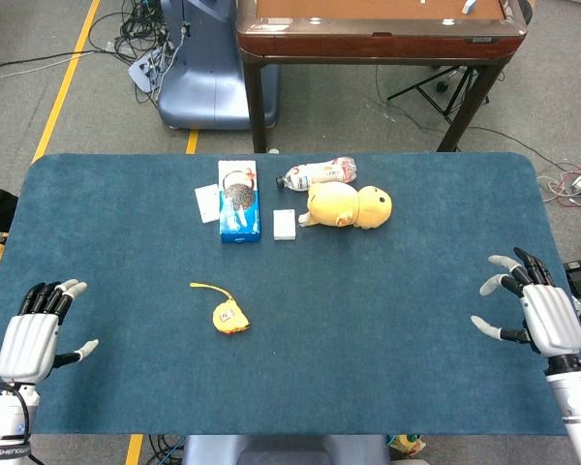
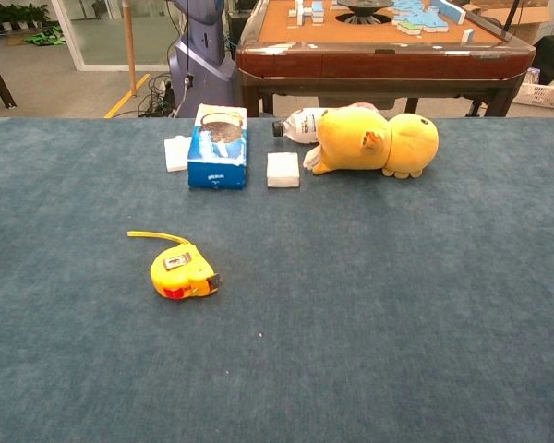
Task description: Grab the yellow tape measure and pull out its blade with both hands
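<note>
The yellow tape measure lies on the blue table left of the middle, also seen in the chest view as the tape measure. A short yellow strap curls out from it toward the far left. My left hand hovers at the table's left edge, fingers apart, holding nothing. My right hand is at the right edge, fingers spread and empty. Both hands are well away from the tape measure. Neither hand shows in the chest view.
At the far middle of the table lie a blue cookie box, two small white blocks, a plastic bottle and a yellow plush duck. A wooden table stands beyond.
</note>
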